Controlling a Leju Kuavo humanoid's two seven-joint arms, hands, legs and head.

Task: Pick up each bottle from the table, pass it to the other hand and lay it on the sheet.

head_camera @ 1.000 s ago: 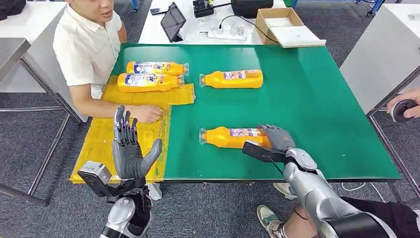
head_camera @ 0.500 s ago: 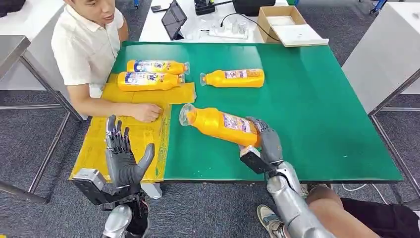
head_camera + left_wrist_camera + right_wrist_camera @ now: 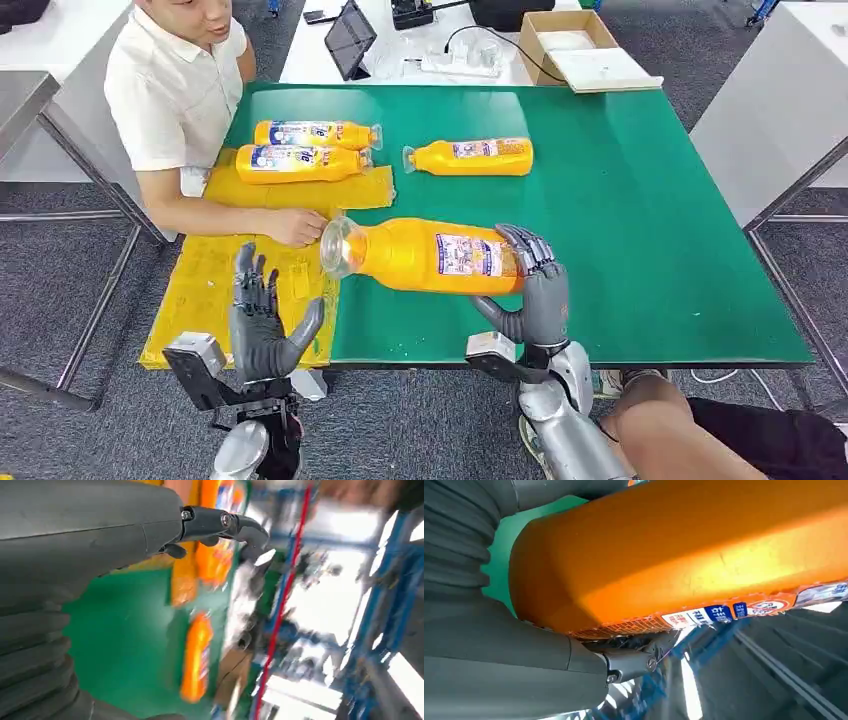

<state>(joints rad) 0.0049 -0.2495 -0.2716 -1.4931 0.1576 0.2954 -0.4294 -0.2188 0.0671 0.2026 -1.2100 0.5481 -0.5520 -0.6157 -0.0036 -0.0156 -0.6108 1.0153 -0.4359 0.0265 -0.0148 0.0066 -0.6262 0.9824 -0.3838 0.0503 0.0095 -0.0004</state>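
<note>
A person's hand [image 3: 296, 228] rests on the sheet [image 3: 205, 285] just beyond the left hand [image 3: 262, 322]; two bottles [image 3: 300, 163] occupy its far end; green table [image 3: 640, 220] right of centre lies bare.

Green-topped bench [image 3: 640, 200] stands on grey carpet floor [image 3: 60, 300]. White table [image 3: 330, 50] behind it carries tablet [image 3: 349, 40], cardboard box [image 3: 575, 45], cables. Steel-framed side tables at left [image 3: 25, 100] and right [image 3: 780, 110]. Person in white shirt [image 3: 175, 95] sits at bench's left edge.

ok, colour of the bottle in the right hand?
Orange, with a blue-and-white label, on the bottle held by the right hand. Shows best in the head view.
</note>
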